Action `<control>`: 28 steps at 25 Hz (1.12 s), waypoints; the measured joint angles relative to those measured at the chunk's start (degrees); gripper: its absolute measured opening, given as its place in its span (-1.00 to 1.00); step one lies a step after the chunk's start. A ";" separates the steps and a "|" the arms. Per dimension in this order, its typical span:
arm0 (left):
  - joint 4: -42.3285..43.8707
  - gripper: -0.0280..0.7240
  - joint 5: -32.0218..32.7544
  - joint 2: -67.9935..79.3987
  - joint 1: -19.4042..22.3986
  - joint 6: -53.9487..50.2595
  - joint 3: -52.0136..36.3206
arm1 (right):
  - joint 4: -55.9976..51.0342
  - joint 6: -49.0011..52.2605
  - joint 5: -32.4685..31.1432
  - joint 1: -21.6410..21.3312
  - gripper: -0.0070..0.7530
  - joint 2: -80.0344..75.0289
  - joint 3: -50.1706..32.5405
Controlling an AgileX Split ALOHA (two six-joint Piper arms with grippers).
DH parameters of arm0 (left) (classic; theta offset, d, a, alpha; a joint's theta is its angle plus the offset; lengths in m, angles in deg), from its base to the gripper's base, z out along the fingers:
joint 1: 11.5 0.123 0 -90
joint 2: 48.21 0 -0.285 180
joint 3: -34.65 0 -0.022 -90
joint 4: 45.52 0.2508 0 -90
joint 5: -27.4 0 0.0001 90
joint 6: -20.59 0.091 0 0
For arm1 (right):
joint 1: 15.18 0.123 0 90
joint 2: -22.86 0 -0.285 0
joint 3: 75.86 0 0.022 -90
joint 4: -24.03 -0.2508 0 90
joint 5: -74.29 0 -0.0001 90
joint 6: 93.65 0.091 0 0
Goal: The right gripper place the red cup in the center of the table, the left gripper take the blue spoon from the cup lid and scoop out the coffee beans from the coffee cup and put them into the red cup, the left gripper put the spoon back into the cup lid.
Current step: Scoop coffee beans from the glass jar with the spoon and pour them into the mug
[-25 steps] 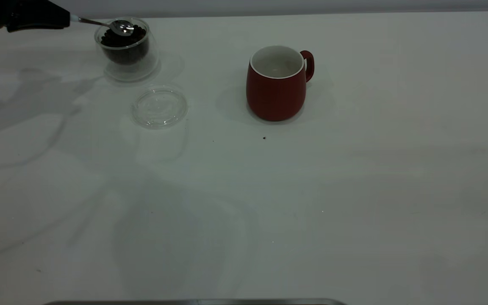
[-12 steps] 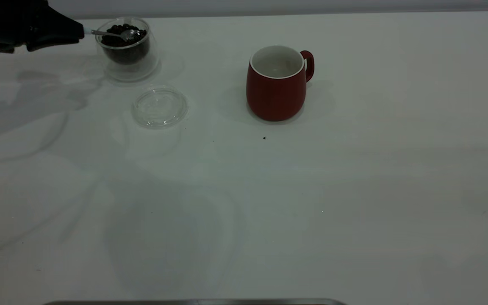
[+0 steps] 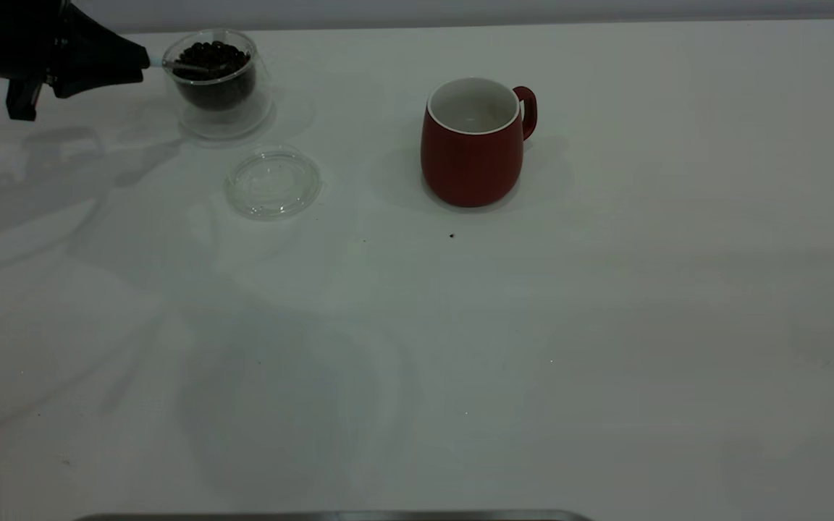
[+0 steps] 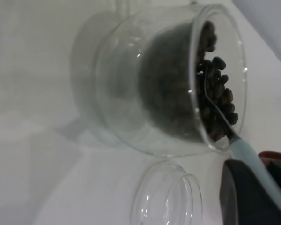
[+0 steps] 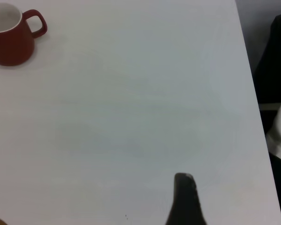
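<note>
The coffee cup (image 3: 218,87) stands at the table's far left, filled with coffee beans (image 3: 211,54). My left gripper (image 3: 135,61) is just left of it, shut on the blue spoon (image 3: 171,65). In the left wrist view the pale handle (image 4: 246,152) runs from the gripper (image 4: 253,187) over the glass rim, and the metal bowl is sunk among the beans (image 4: 218,93). The cup lid (image 3: 272,182) lies empty in front of the glass cup. The red cup (image 3: 471,141) stands upright and empty near the table's middle. My right gripper (image 5: 185,199) hovers over bare table, far from the red cup (image 5: 9,37).
The white table (image 3: 605,325) ends at its right edge (image 5: 253,93), with dark shapes beyond. A dark speck (image 3: 452,235) lies in front of the red cup. A metal strip (image 3: 330,516) runs along the near edge.
My left gripper has moved toward the glass cup and lowered. The spoon bowl, earlier above the beans, is now pushed down into them.
</note>
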 joint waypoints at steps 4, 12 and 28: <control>0.49 -0.61 -0.61 0.00 0.00 -2.97 0.00 | 0.00 0.00 0.00 0.00 0.57 0.00 0.00; 0.49 -0.61 -0.36 0.00 0.22 -5.25 0.00 | 0.00 0.00 0.00 0.00 0.57 0.00 0.00; 0.67 -0.61 5.74 0.00 3.96 -5.94 0.00 | 0.00 0.00 0.00 0.00 0.57 0.00 0.00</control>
